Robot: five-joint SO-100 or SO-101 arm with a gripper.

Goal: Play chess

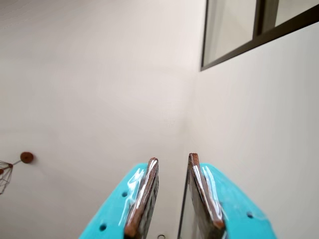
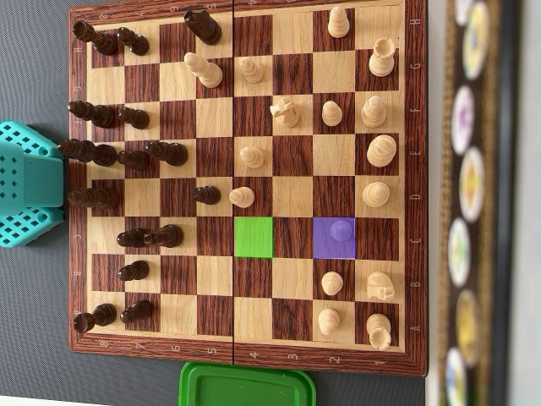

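In the overhead view a wooden chessboard (image 2: 412, 182) lies with dark pieces (image 2: 127, 158) on its left half and light pieces (image 2: 374, 152) on its right. One square (image 2: 254, 237) is tinted green and bare. Another square (image 2: 324, 250) is tinted purple, and a pawn (image 2: 340, 229) stands on it. The teal arm (image 2: 27, 182) sits at the board's left edge. In the wrist view my gripper (image 1: 173, 158) points up at a pale wall. Its teal fingers (image 1: 144, 191) with brown pads stand apart, with nothing between them. The board is out of the wrist view.
A green lidded container (image 2: 247, 385) sits just below the board's bottom edge. A dark strip with round coloured discs (image 2: 473, 203) runs along the right. In the wrist view a dark window frame (image 1: 249, 42) is at the upper right and a round knob (image 1: 27, 157) at the left.
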